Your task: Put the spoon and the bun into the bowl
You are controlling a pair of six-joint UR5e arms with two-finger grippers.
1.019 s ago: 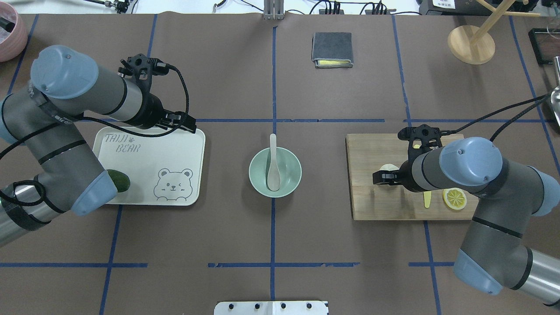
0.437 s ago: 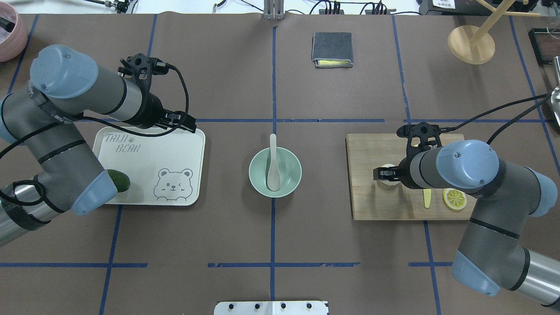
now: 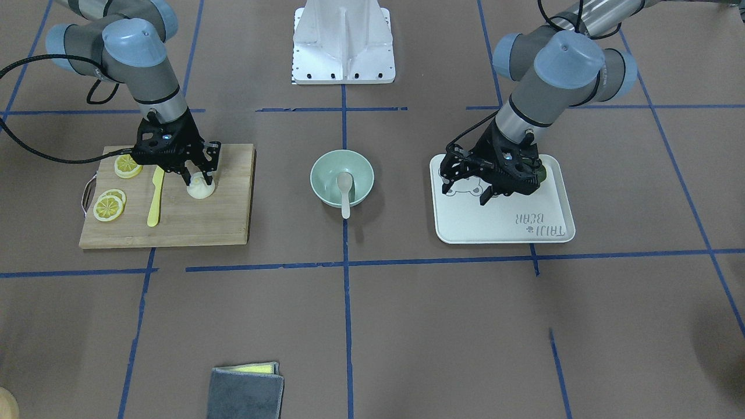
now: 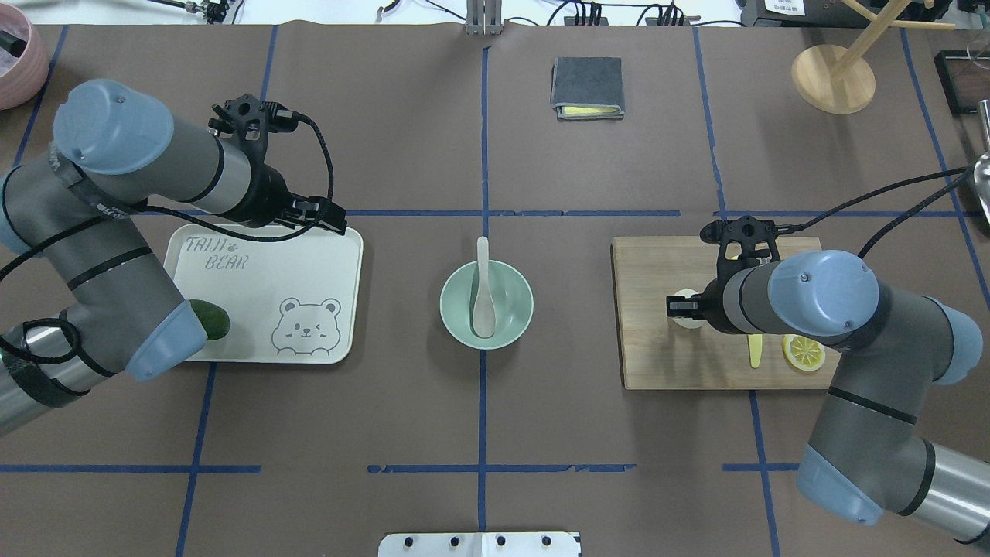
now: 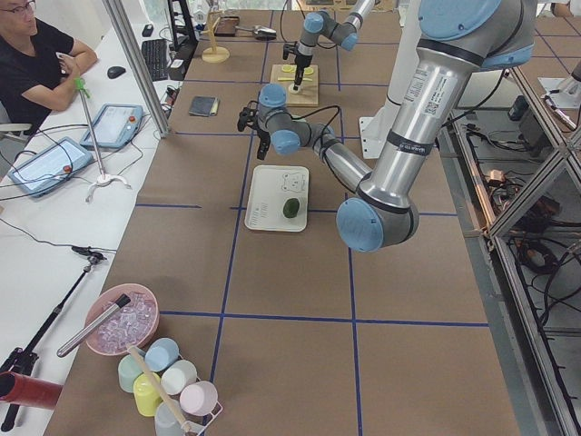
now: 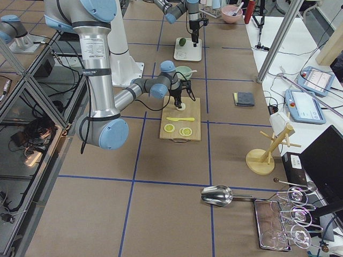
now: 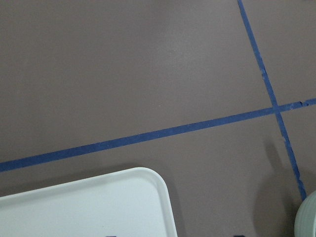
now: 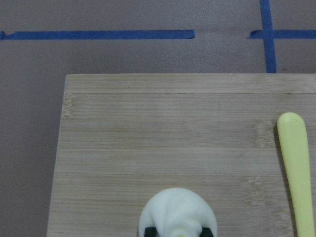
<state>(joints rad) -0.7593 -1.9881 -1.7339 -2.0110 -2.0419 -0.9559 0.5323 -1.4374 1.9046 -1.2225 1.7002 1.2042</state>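
Note:
The pale spoon lies in the mint-green bowl at the table's middle, its handle sticking out over the far rim; both show in the front view, spoon and bowl. The white bun sits on the wooden cutting board. My right gripper is closing, down over the bun, one finger on each side; the right wrist view shows the bun between both fingertips. My left gripper is open and empty above the white tray.
A yellow plastic knife and lemon slices lie on the board beside the bun. A dark green avocado sits on the tray. A folded grey cloth and a wooden stand are at the far side.
My right gripper has shifted a little to the right and come down over the bun, which it now mostly hides from overhead. The left arm, spoon and bowl have not moved.

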